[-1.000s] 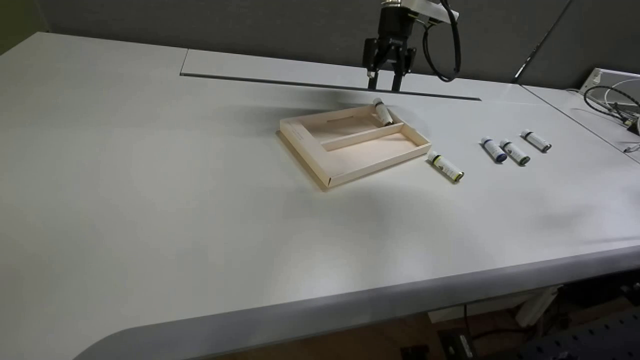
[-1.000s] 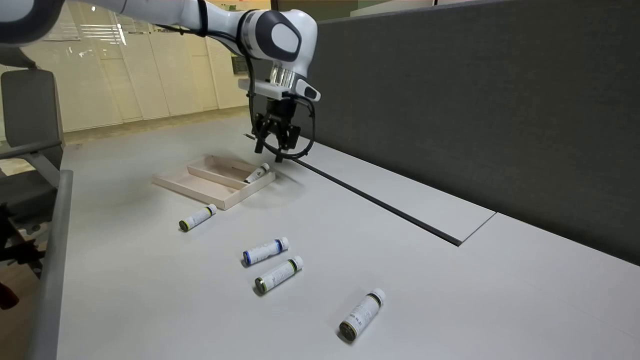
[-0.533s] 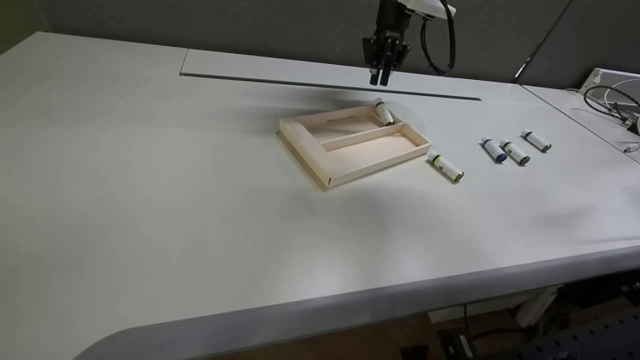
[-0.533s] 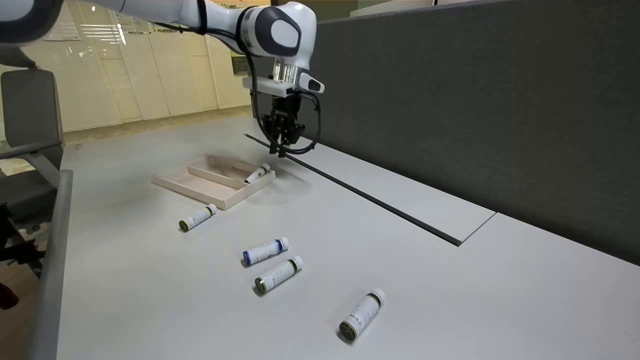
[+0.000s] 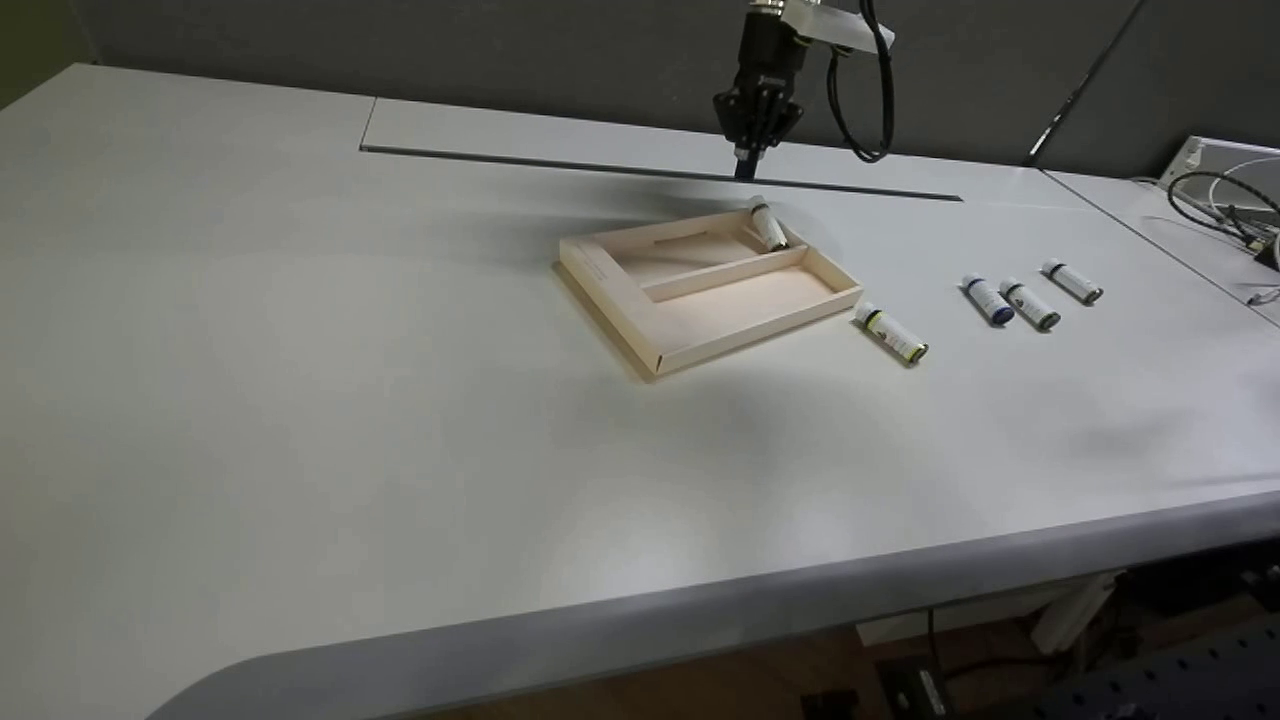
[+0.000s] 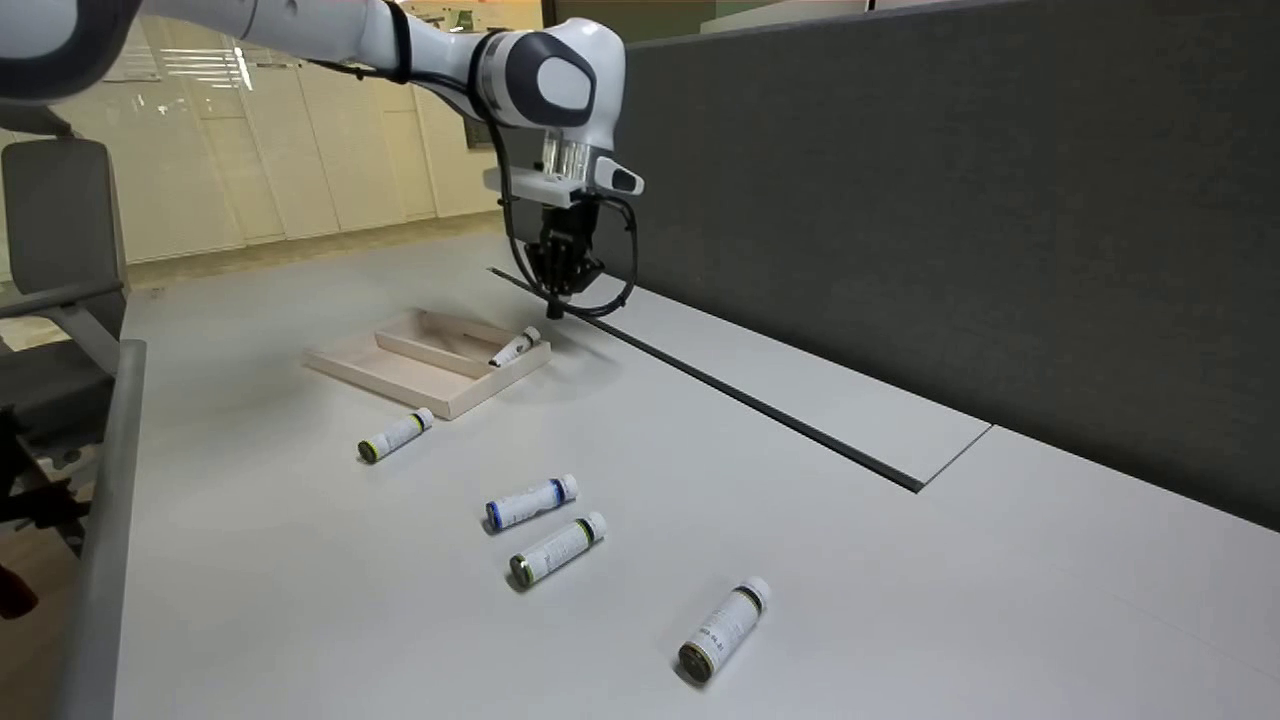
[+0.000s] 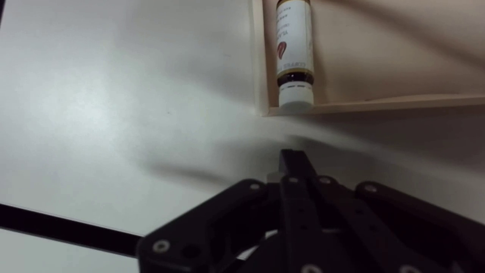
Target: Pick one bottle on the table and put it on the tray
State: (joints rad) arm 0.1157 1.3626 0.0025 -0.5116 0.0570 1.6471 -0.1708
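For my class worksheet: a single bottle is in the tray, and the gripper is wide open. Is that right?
Not quite: the gripper is shut, as the wrist view shows. A single bottle is indeed in the tray.

Dk gry partition (image 6: 930,200) runs along wht tbl (image 6: 900,600), gry chair (image 6: 60,220) opp side.

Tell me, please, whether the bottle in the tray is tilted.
Tilted: in the wrist view, the bottle in the tray has its cap up over the rim.

A grey chair (image 6: 62,230), dark partition panel (image 6: 950,230) and white desk (image 6: 880,600) suggest this is an office.
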